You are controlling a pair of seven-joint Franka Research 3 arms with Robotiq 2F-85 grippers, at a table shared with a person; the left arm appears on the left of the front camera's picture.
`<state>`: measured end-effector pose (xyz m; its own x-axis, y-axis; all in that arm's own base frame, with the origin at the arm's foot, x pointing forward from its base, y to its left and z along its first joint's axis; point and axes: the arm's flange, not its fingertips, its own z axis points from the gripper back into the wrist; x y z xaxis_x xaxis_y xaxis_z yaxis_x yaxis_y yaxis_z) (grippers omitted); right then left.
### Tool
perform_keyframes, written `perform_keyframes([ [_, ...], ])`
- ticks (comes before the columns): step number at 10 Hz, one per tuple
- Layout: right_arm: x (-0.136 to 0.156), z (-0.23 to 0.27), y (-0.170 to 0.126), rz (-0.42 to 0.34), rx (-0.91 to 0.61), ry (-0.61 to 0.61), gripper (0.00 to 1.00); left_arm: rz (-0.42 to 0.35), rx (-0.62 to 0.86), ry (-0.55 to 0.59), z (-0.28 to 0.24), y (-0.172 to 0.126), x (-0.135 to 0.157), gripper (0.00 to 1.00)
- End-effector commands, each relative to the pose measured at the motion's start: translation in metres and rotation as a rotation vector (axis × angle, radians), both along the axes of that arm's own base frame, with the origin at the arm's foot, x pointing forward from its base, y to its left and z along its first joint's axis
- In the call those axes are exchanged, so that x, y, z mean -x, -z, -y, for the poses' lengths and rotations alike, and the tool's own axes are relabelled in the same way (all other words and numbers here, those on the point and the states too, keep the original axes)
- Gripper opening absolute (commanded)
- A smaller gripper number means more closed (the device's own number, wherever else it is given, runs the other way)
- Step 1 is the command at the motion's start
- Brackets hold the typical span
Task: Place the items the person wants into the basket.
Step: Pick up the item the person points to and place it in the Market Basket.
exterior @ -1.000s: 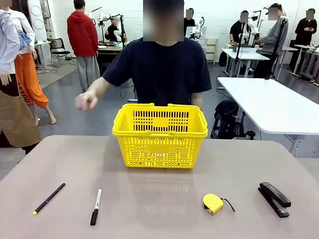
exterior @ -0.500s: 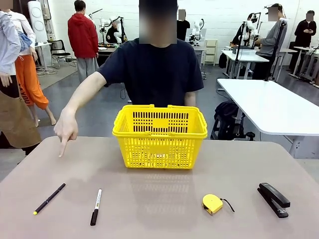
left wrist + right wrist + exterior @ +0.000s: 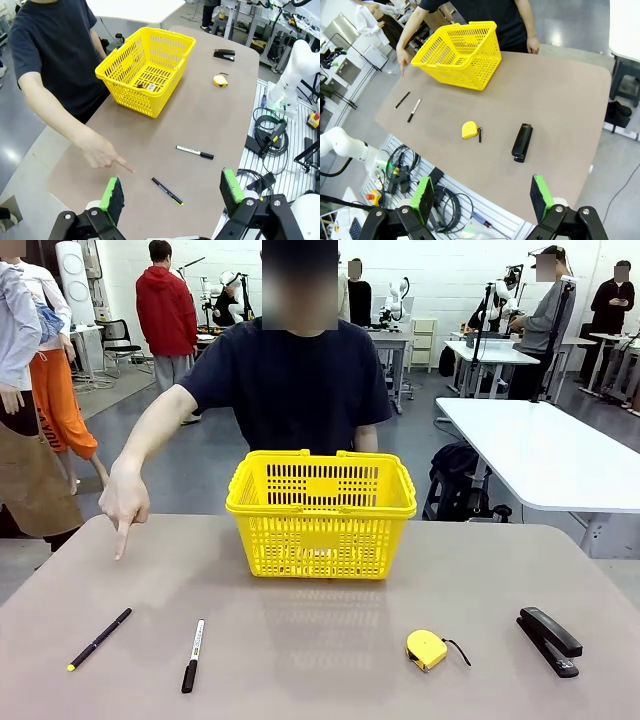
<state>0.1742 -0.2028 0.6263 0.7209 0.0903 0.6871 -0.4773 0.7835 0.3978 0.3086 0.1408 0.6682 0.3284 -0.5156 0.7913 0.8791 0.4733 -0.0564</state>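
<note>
The yellow basket [image 3: 320,512] stands upright at the far middle of the table [image 3: 330,640], just in front of the person [image 3: 290,380]. In the left wrist view a small white label shows at the basket's floor, and no item can be made out in it. The thin black pen [image 3: 98,639] with its yellow tip lies at the near left. The black-and-white marker [image 3: 192,654] lies just to its right, apart from it. The person's hand [image 3: 127,502] reaches out over the far left of the table with its index finger aimed down, beyond the pen and not touching it. At the near right lie the round yellow tape measure [image 3: 428,649] and, farther right, the black stapler [image 3: 550,640]. The left gripper [image 3: 171,180] hangs high above the table's left end with its fingers spread wide and holding nothing. The pen shows between them far below, and the marker lies beyond it. The right gripper [image 3: 482,192] is likewise spread and empty, high over the near right edge, well apart from the basket.
</note>
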Motion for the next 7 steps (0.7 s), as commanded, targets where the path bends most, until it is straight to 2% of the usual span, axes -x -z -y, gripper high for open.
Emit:
perform_keyframes([
  [1,-0.0002,-0.0003,0.0015,0.011,-0.012,-0.019,1.00,0.018,0.010,0.006,0.0000,-0.0008,-0.0010,1.00],
  [7,-0.0002,-0.0003,0.0015,0.011,-0.012,-0.019,1.00,0.000,0.000,0.000,0.0002,0.0000,-0.0001,1.00],
])
